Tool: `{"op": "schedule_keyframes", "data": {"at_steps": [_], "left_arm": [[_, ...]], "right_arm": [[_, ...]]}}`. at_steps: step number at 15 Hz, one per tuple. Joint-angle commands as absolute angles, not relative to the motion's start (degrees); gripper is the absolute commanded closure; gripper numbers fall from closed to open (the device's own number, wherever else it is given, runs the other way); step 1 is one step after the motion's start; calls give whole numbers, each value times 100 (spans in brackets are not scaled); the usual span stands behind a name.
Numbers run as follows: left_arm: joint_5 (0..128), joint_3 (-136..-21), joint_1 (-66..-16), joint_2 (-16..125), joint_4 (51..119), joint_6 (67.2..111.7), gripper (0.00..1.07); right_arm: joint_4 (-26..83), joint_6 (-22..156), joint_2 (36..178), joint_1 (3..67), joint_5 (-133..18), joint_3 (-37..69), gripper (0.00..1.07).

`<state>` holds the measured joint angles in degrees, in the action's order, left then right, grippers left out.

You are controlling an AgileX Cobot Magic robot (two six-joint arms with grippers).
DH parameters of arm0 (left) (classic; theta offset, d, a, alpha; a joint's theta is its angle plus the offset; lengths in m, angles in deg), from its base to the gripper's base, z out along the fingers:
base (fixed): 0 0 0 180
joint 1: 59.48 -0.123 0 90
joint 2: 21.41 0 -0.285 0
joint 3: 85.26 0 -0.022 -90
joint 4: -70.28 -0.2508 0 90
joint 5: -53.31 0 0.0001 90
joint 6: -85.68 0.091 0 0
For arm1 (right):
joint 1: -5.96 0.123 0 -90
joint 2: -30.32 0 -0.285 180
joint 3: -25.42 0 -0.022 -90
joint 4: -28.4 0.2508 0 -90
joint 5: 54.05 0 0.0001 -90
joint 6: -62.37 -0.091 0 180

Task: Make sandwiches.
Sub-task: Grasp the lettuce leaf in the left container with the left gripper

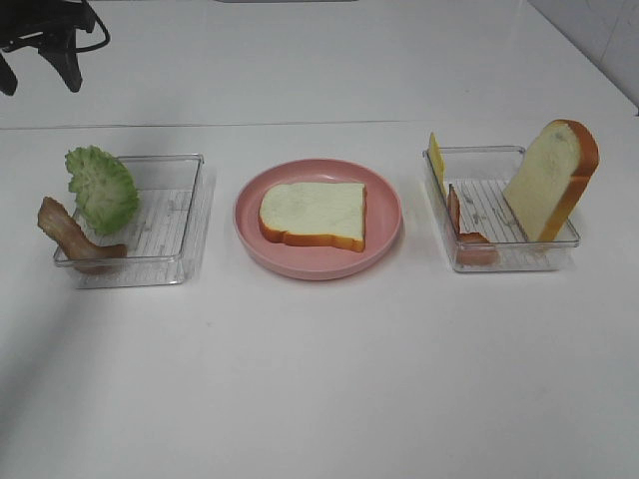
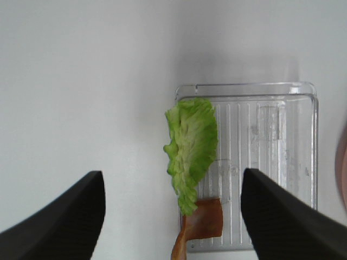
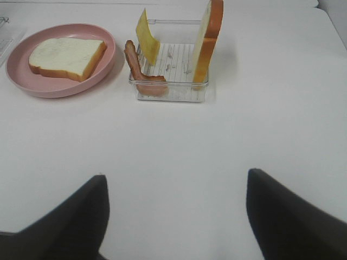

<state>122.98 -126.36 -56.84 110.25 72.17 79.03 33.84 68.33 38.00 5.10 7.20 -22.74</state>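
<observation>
One bread slice (image 1: 314, 214) lies flat on the round pink plate (image 1: 384, 239) in the middle; it also shows in the right wrist view (image 3: 66, 57). The left clear tray (image 1: 175, 215) holds a green lettuce leaf (image 1: 101, 188) and a bacon strip (image 1: 68, 234), both leaning on its left wall. The right clear tray (image 1: 499, 200) holds a yellow cheese slice (image 1: 436, 160), a bacon strip (image 1: 461, 228) and an upright second bread slice (image 1: 549, 180). My left gripper (image 2: 172, 179) is open and empty above the lettuce (image 2: 190, 149). My right gripper (image 3: 176, 179) is open and empty, near the table's front, apart from the right tray (image 3: 171, 81).
A black part of the left arm (image 1: 45, 35) shows at the top left corner of the high view. The white table (image 1: 319, 379) stretches wide in front of the trays and plate. The table's right edge runs past the right tray.
</observation>
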Motion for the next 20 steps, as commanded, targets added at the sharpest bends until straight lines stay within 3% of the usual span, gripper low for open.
{"op": "schedule_keyframes", "data": {"at_steps": [1, 10, 16, 18, 20], "left_arm": [[12584, -12573, -5701, 11209, 7229, 7921, 39], [12435, -12573, -5690, 12148, 7532, 8012, 39], [12349, -12573, -5690, 12320, 7544, 8064, 50], [12218, -12573, -5690, 12320, 7538, 8064, 76], [12097, -12573, -5690, 12320, 7538, 8064, 89]], "right_arm": [[3407, 6896, 3714, 476, 680, -2297, 39], [3407, 6896, 3714, 476, 680, -2297, 39], [3407, 6896, 3714, 476, 680, -2297, 39], [3407, 6896, 3714, 476, 680, -2297, 39], [3407, 6896, 3714, 476, 680, -2297, 39]]}}
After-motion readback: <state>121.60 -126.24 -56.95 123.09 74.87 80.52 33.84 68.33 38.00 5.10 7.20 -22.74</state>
